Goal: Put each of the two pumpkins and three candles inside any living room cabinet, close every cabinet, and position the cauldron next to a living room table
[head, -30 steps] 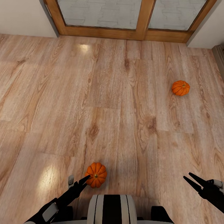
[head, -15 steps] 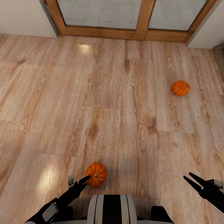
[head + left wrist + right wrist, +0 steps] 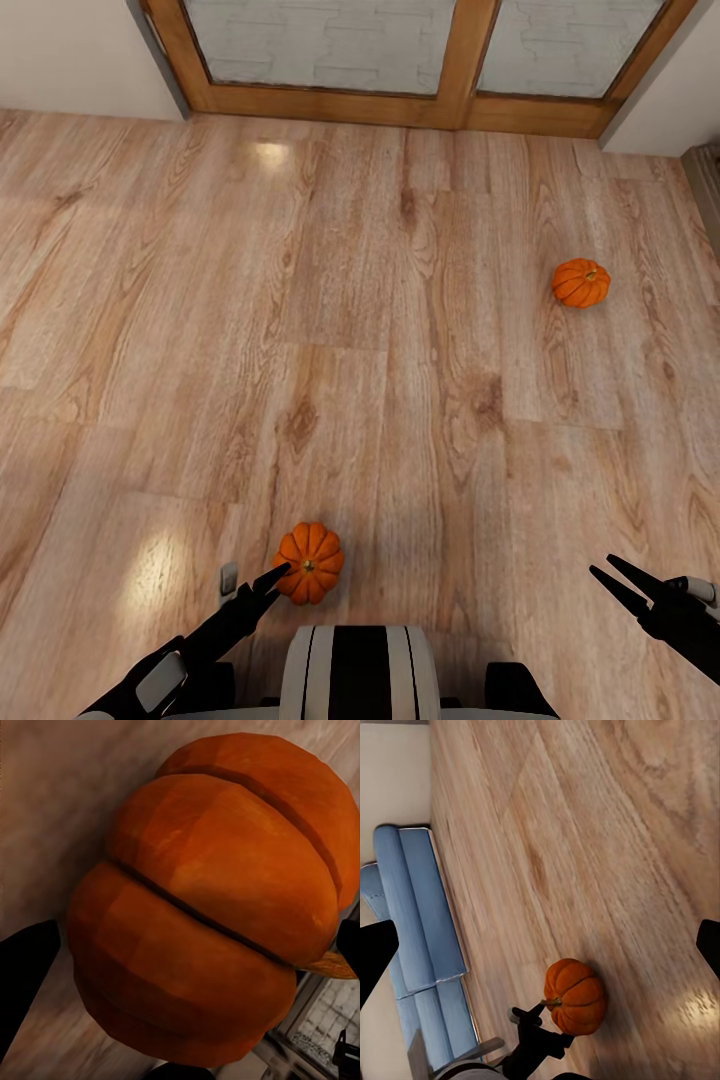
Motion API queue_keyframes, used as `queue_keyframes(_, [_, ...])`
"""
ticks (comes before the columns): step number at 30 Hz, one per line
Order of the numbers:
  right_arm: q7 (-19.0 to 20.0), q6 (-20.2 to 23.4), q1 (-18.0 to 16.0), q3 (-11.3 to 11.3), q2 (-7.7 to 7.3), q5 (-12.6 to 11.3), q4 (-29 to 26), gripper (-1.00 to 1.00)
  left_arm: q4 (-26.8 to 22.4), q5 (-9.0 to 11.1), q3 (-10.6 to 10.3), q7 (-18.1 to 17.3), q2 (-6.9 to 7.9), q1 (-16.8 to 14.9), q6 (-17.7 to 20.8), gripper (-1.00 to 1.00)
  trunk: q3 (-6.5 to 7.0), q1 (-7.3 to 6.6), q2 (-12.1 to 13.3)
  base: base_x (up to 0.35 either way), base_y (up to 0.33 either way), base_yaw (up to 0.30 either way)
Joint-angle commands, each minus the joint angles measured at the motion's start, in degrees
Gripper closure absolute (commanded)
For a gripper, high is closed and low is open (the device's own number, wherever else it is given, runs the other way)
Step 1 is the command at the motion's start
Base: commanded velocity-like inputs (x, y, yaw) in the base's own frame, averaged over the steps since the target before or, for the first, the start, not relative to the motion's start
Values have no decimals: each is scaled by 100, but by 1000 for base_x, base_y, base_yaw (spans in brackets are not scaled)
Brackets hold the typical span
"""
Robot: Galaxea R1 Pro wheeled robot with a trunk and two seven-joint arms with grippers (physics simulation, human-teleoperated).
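- Left gripper: low in the head view, just left of the robot's trunk. Its dark fingers reach up to the near pumpkin's left side and look to touch it. In the left wrist view a dark finger edge shows at each side of the fruit, so the jaws stand apart around it; whether they press on it I cannot tell.
- Near pumpkin: is between the left gripper's fingers, with the plank floor around it, directly ahead of the trunk, stem facing up toward the head camera. In the left wrist view it looms very close, its orange ribs and a bit of stem plain. In the right wrist view it shows at the left gripper's fingers.
- Door: a wood-framed glazed door runs along the far wall, well beyond both pumpkins.
- Far pumpkin: lies on the floor toward the right, well apart from the near one and from both grippers, somewhat flatter.
- Right gripper: hangs at the lower right of the head view above bare floor, its two fingers spread in a V, holding nothing.
- Sofa: a blue sofa shows against a pale wall in the right wrist view.
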Motion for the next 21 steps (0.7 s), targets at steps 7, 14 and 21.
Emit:
queue_keyframes(7, [1, 33, -1, -3, -1, -23, 1, -100, 15, -1, -108, -77, 19, 0, 21, 100, 41, -5, 2, 0, 0, 0])
queue_keyframes(14, [1, 37, -1, 0, -1, -19, 1, -100, 10, 6, -107, -130, 29, 6, 26, 100, 196, -23, 11, 0, 0, 0])
queue_keyframes(21, [1, 33, -1, 3, 1, -16, 1, -100, 7, 8, -100, -441, 43, 2, 23, 100, 351, -41, 21, 0, 0, 0])
